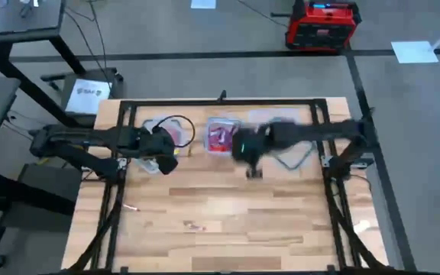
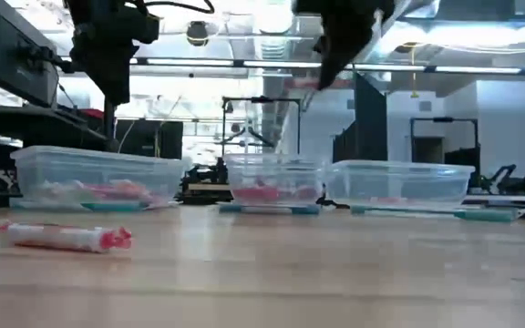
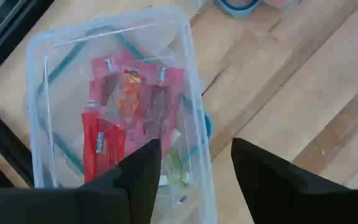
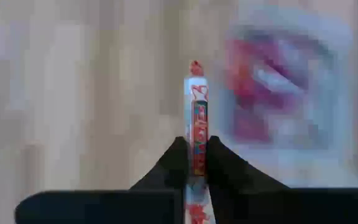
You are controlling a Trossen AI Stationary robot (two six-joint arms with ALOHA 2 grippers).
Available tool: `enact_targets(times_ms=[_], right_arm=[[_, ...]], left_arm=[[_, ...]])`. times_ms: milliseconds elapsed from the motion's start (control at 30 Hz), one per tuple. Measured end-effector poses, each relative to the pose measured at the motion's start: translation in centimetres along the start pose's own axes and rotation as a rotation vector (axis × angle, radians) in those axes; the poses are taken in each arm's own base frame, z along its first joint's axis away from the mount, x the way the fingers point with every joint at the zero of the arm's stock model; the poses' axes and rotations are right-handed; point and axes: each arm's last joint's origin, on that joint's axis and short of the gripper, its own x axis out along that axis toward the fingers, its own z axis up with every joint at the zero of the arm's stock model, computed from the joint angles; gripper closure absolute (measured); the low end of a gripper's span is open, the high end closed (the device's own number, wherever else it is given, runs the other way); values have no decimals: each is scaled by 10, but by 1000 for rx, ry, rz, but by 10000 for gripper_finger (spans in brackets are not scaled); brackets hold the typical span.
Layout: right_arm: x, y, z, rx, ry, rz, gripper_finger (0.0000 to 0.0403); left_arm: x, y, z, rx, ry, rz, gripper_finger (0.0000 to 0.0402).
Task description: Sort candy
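Three clear tubs stand in a row at the table's far side: the left tub [image 1: 159, 131], the middle tub [image 1: 221, 136] and the right tub [image 2: 399, 182]. The left and middle ones hold red wrapped candy [image 3: 126, 118]. My left gripper [image 3: 194, 168] hangs open above the left tub's near end, touching nothing. My right gripper [image 4: 194, 155] is up in the air beside the middle tub [image 4: 278, 106], shut on a long red-and-white candy stick [image 4: 196, 118]. Another candy stick [image 2: 62, 237] lies flat on the table near the front. My right gripper pinches the candy stick between its two fingers, by its two sides near mid-length [image 4: 195, 146]. The stick runs along the fingers; its free end [image 4: 196, 68] juts out past the tips. The gripper slants steeply down, and the stick is lifted clear of the table.
Loose candy lies on the bare wood at the near left [image 1: 132, 208] and near the front middle [image 1: 195, 225]. A black frame [image 1: 220, 101] borders the table's far and side edges. Open wood lies between the tubs and the front edge.
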Motion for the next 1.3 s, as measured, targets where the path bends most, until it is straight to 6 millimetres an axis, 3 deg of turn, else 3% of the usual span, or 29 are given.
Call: enact_targets(times_ms=[167, 333, 467, 567, 633, 700, 900, 1100, 1200, 1300], right_arm=[[-15, -68, -33, 296, 107, -74, 339], [-16, -111, -57, 487, 162, -115, 320], [-15, -127, -61, 550, 108, -53, 317], [-16, -123, -55, 562, 47, 32, 316], [-16, -108, -44, 530, -13, 172, 316], [-10, -80, -26, 447, -99, 296, 315], [23, 38, 13, 115, -314, 483, 300], [76, 140, 16, -8, -431, 472, 229], [109, 178, 13, -15, -440, 326, 192], [141, 211, 11, -38, -482, 331, 171]], left_arm=[[0, 0, 0, 0, 0, 0, 219], [0, 0, 0, 0, 0, 0, 219], [0, 0, 0, 0, 0, 0, 219], [0, 0, 0, 0, 0, 0, 219], [0, 0, 0, 0, 0, 0, 219], [0, 0, 0, 0, 0, 0, 219], [0, 0, 0, 0, 1, 0, 219], [0, 0, 0, 0, 0, 0, 219], [0, 0, 0, 0, 0, -1, 219], [0, 0, 0, 0, 0, 0, 219]])
